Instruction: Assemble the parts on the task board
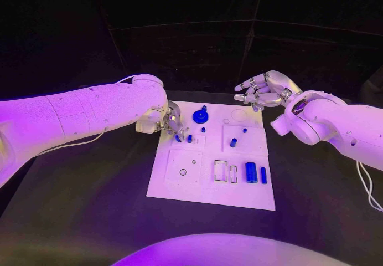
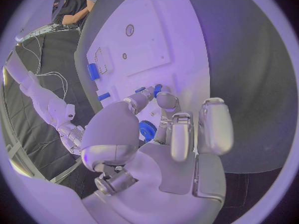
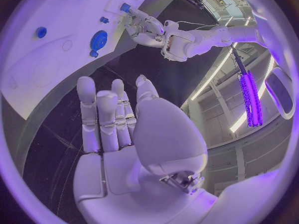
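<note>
- My left hand (image 1: 166,123) reaches over the task board (image 1: 209,194) at its left edge, fingertips (image 2: 163,98) on a small blue peg (image 2: 157,88); whether I actually grip it, I cannot tell.
- My right hand (image 1: 262,88) hovers beyond the board's far right corner, fingers loosely spread, holding nothing.
- The blue gear (image 1: 200,116) lies just beside my left hand.

No text, label, brand, number or sign can be read anywhere. The task board (image 1: 209,191) bears only plain outlines and recesses without lettering, the blue parts (image 1: 251,172) carry no markings, and the white arms show no legible print.
</note>
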